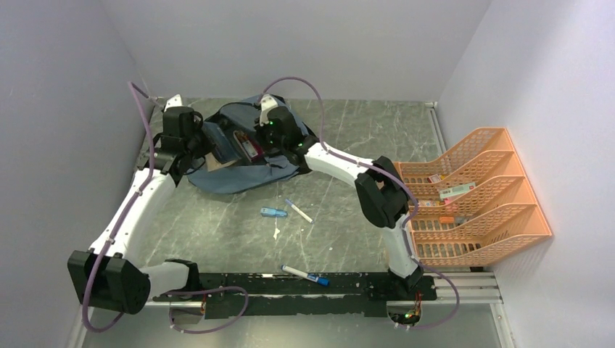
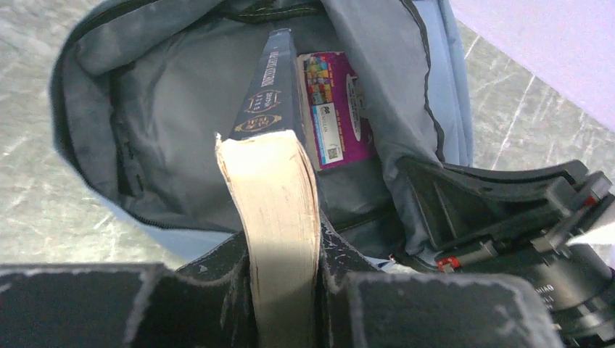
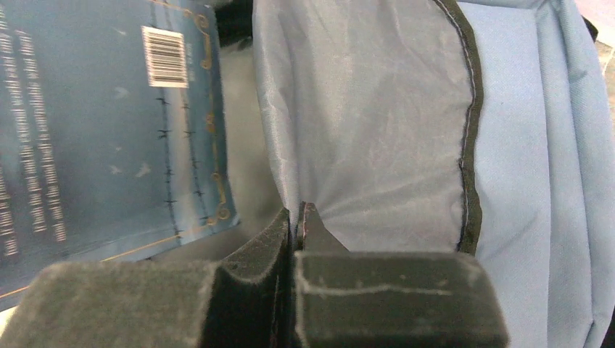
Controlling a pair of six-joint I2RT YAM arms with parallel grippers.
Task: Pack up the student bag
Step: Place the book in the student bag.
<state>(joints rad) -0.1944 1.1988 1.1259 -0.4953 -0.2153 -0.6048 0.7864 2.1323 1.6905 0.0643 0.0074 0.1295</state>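
Above: the student bag [image 1: 239, 177] lies on the desk [image 1: 217, 239], well left of the orange rack [image 1: 493, 217].

Left wrist: my left fingers [image 2: 284, 275] clamp a thick book [image 2: 272, 188], half inside the bag; its corner may snag the lining.

Right wrist: my right fingers [image 3: 294, 235], fully closed, pinch the bag's flap; if they slip, the mouth would close.

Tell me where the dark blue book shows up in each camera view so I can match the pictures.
Top external: the dark blue book sits upper left of centre, at the bag's opening.
Left wrist: the book is at centre, page edge toward the camera, clamped in the left gripper, far end inside the bag.
Right wrist: the book fills the left side, back cover with barcode.
Shared landmark: the student bag, grey-blue fabric in all three.
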